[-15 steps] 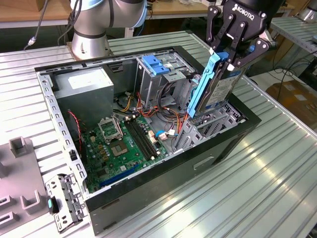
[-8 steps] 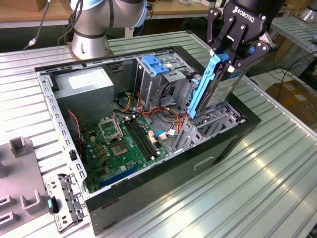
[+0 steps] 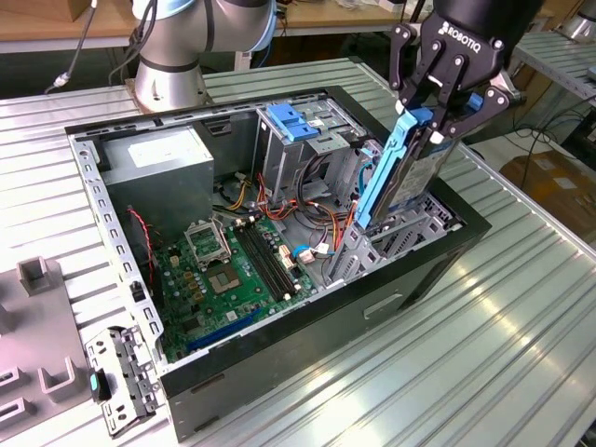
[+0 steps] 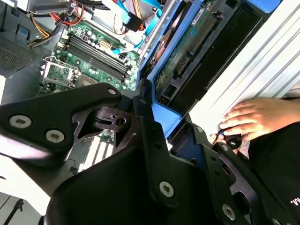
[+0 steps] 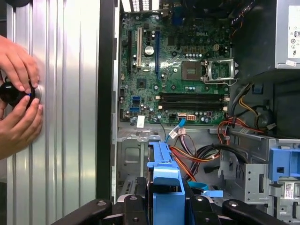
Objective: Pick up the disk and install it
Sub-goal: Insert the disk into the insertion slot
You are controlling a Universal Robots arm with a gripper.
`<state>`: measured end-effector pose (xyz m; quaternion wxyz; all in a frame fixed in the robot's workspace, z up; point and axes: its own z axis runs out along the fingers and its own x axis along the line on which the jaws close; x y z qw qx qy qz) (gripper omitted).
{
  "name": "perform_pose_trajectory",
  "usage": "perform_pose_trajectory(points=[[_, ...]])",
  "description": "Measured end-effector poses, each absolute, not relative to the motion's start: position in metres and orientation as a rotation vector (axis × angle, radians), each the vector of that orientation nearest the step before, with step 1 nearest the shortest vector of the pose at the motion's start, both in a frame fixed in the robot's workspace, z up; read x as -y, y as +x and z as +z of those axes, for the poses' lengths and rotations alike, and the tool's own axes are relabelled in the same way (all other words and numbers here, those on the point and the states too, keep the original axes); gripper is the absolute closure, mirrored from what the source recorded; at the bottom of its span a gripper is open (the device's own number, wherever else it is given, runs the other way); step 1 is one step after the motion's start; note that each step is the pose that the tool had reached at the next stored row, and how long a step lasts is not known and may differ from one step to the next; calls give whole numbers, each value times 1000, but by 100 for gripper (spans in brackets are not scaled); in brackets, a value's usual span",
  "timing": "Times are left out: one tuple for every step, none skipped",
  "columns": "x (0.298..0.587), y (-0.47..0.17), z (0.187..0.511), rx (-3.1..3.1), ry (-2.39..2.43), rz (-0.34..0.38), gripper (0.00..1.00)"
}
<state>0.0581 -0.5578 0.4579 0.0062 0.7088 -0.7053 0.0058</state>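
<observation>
Ribbed aluminium table (image 3: 484, 372) up front in the exterior view, with the open black case (image 3: 307, 335) lying on it and the green motherboard (image 3: 233, 270) exposed. Just beyond, toward the exterior view's right, the gripper (image 3: 438, 116) is clamped on the disk (image 3: 391, 182), pinching the top of its light blue rail. The disk stands steeply tilted, lower end down at the drive cage (image 3: 410, 233), seemingly just inside it. In the first wrist view, a person's hands (image 5: 18, 93) sit on the table beside the case, around a small black knob (image 5: 11, 91). Farther back: blue latch (image 3: 296, 121), grey power supply (image 3: 158, 158).
</observation>
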Motion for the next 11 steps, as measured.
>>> perform_pose_trajectory(points=[[558,59,457,2207,2218,18,63],[558,59,457,2207,2217,17,63],[559,60,456,2206,2217,16,63],[559,60,455,2206,2217,16,63],[559,61,455,2206,2216,15,63],[559,61,454,2206,2216,15,63],[559,61,454,2207,2215,15,63],[559,61,453,2209,2212,14,63],[559,61,453,2209,2212,14,63],[559,61,452,2209,2212,14,63],[559,61,452,2209,2212,14,63]])
